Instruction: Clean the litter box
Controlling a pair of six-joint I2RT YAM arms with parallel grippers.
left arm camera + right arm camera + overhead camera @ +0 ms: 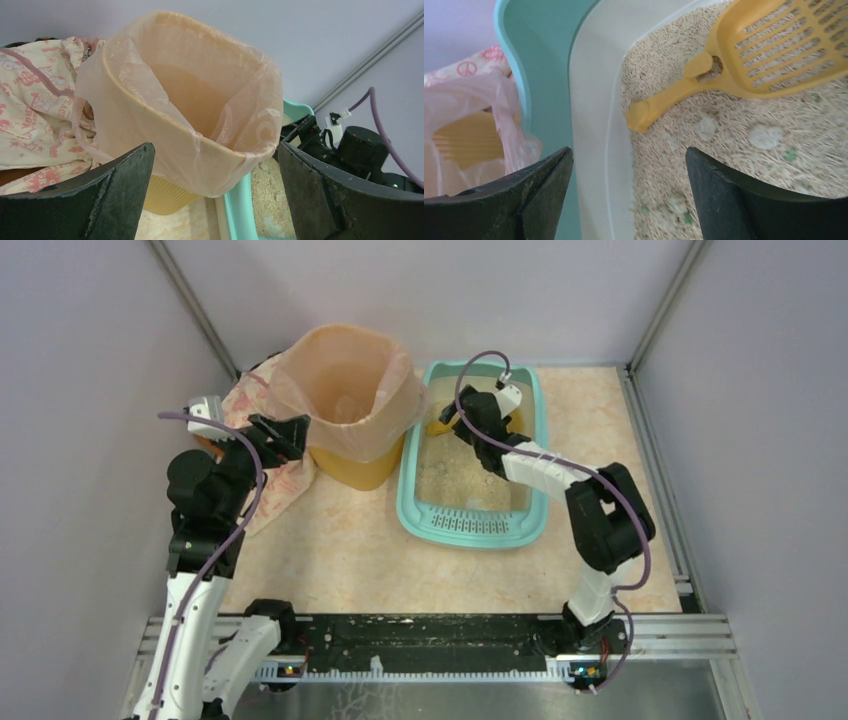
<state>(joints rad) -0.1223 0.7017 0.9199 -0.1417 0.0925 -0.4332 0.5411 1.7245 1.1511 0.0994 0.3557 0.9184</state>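
At the far left edge of the table (340, 560) lies a cloth (272, 492) with pink pictures. The left arm and the bin hide part of it. The left claw (290, 433) is wide and holds nothing. It is up by the rim of the yellow bin (358, 468), and I cannot tell if it touches the peach bag (345, 365) inside. The litter box (470, 528) sits just beside the bin, toward the far right corner, with its slotted end facing the arms. The right arm covers much of its sand. The right claw (629, 150) hangs wide over the sand near the box's left wall and holds nothing. A yellow scoop (764, 50) lies on the sand, with its far end cut off in the wrist picture. Pale lumps (765, 136) and green bits sit in the sand, too blurry to name.
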